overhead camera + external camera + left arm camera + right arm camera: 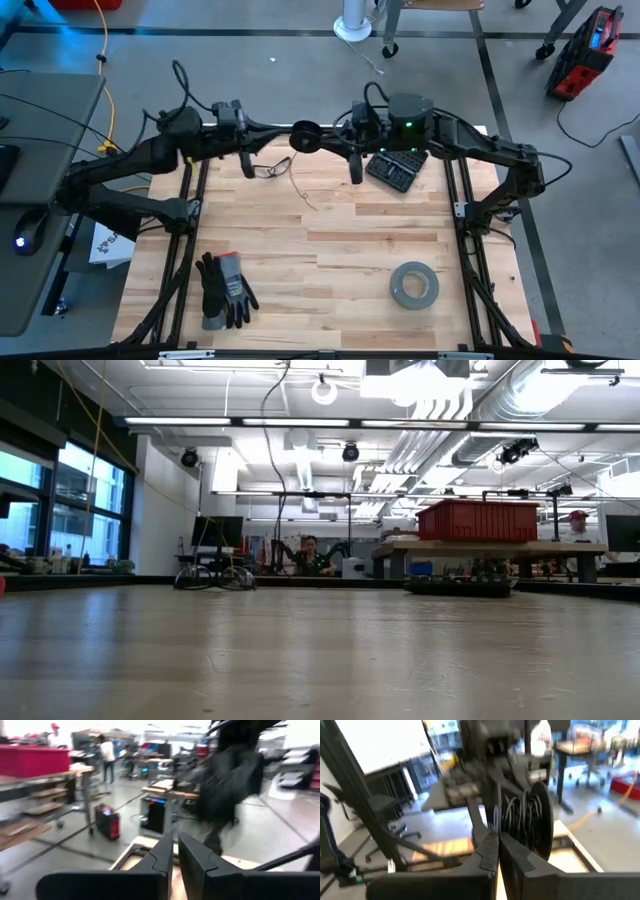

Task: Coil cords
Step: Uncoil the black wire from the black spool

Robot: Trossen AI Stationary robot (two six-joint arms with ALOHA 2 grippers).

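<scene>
Since the spool (305, 136) hangs above the bench's (330, 240) far edge between both hands, left hand (172, 857) looks near-closed, right hand (497, 851) pinched shut beside it, cord (293, 180) trailing down.

The table (330, 250) has a top of light wooden planks, and dark metal frames run along its left and right sides. At the front left lies a pair of black and grey gloves (225, 288), one partly on the other. At the front right a grey tape roll (413, 284) lies flat, well apart from the gloves. Near the far edge, right of the middle, there is a dark flat case (396, 167) with rows of small parts in it. Left of the middle, also near the far edge, a pair of glasses (270, 167) rests on the wood, and a very thin cord (298, 192) runs just beside it.
</scene>
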